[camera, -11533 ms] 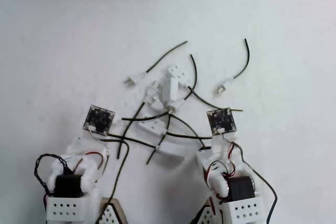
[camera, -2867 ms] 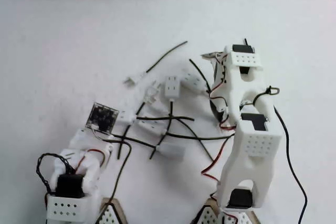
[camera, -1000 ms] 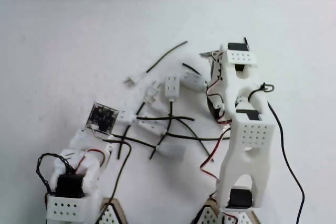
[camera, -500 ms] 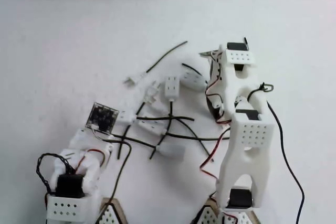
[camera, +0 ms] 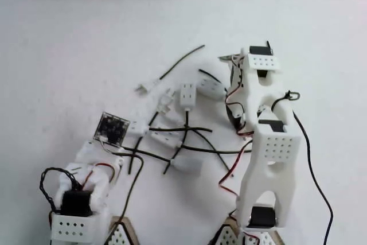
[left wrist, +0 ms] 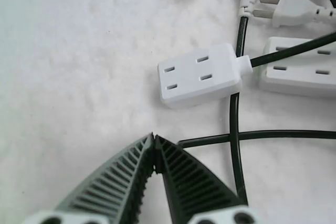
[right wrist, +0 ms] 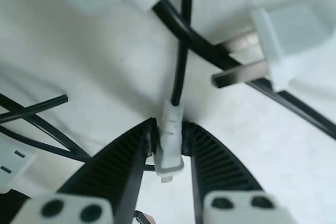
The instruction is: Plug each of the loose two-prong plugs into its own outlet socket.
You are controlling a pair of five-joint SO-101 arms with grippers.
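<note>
White plastic arms (camera: 269,159) with perforated housings — red and black wires (camera: 225,183), dark ribbed fingers (left wrist: 121,182)

The desk (camera: 69,32) lies open on its far and left parts. Mid-desk, crossing cords (camera: 172,129) and outlets (camera: 187,94) crowd the way, and the right arm (camera: 269,153) stands over their right side. Bare desk separates the left claw (left wrist: 154,142) from an outlet (left wrist: 198,74). Cords hem the plug (right wrist: 169,150) in the right claw (right wrist: 169,129).

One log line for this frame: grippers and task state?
right gripper: shut on two-prong plug | left gripper: shut, empty, short of outlet block | block sockets: empty | stage: plug held, not inserted
</note>
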